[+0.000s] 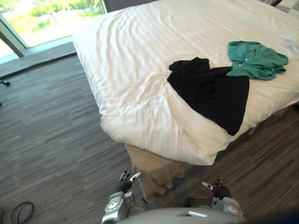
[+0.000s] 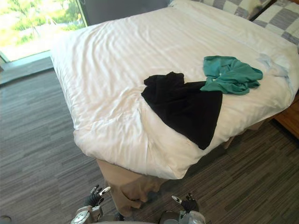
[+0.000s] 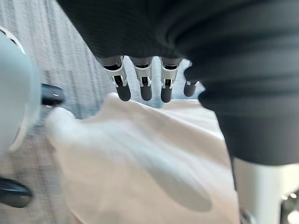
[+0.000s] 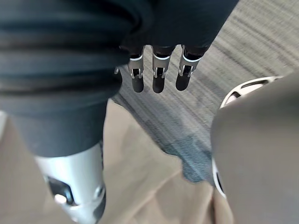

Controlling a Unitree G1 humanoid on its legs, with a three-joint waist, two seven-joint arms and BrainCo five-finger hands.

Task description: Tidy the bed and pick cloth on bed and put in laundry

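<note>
A black garment [image 1: 212,91] lies spread near the corner of the white bed [image 1: 140,60], its lower end reaching toward the edge. A teal garment [image 1: 254,58] lies crumpled just beyond it, touching its far side. My left hand [image 1: 125,183] hangs low in front of the bed corner with straight fingers [image 3: 142,81], holding nothing. Over the floor on the other side of the corner is my right hand [image 1: 219,190], also open and empty, its fingers [image 4: 159,74] straight. Both hands are well short of the clothes.
A beige bed skirt [image 1: 154,170] hangs under the near bed corner, between my hands. A big window [image 1: 46,16] runs along the far left. Checked pillows [image 2: 233,8] sit at the head of the bed. Grey striped carpet [image 1: 51,130] surrounds the bed.
</note>
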